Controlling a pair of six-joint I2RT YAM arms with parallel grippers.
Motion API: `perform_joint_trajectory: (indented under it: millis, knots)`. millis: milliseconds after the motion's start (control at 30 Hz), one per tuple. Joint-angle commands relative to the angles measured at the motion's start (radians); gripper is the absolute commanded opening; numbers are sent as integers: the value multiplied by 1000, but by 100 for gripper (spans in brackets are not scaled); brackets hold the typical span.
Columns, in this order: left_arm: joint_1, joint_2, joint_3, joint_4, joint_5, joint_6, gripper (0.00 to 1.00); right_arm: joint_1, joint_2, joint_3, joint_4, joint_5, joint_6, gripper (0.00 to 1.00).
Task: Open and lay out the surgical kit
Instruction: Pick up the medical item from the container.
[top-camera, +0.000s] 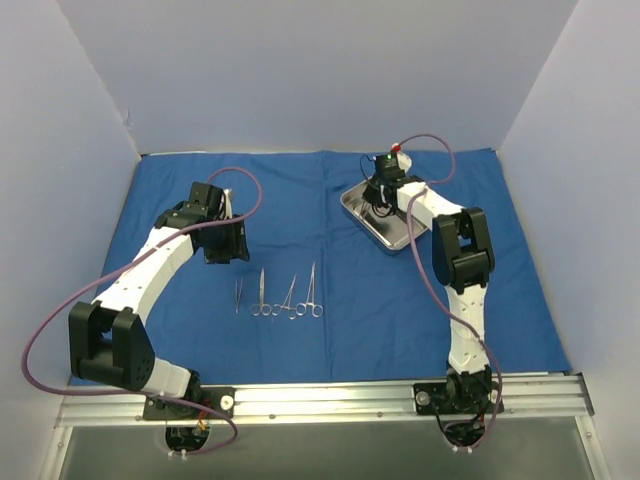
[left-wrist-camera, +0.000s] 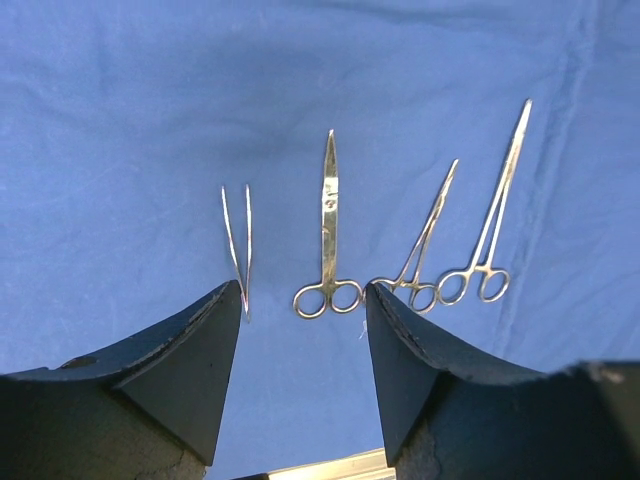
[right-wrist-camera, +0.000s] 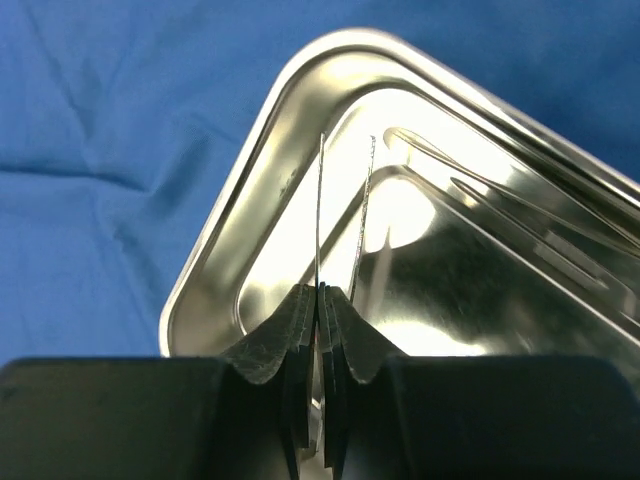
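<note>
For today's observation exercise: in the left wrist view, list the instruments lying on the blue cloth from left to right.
Left to right: slim silver tweezers → straight silver ring-handled scissors → shorter silver ring-handled forceps → longer silver ring-handled forceps.

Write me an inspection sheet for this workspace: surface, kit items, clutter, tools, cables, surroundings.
Surface: blue cloth wrap spread flat, lightly wrinkled.
Job's things: steel tray far right on the cloth; tweezers, scissors and two forceps in a row near centre.
Clutter: nothing seen.
Tools: left tool open, above the row; right tool shut on second tweezers over the tray.
Cables: purple cables, one looping off each arm.
Surroundings: pale walls on three sides; metal rail at the near edge.
</note>
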Motion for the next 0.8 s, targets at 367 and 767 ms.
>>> perform_joint_trajectory:
  millis: [367,767]
  knots:
    - [-9,-47,44,40,70,-28,60,-1,-97,42,-102,34,-116,0]
    - [-15,93,44,587,793,-271,63,14,-382,-186,151,-569,-99,0]
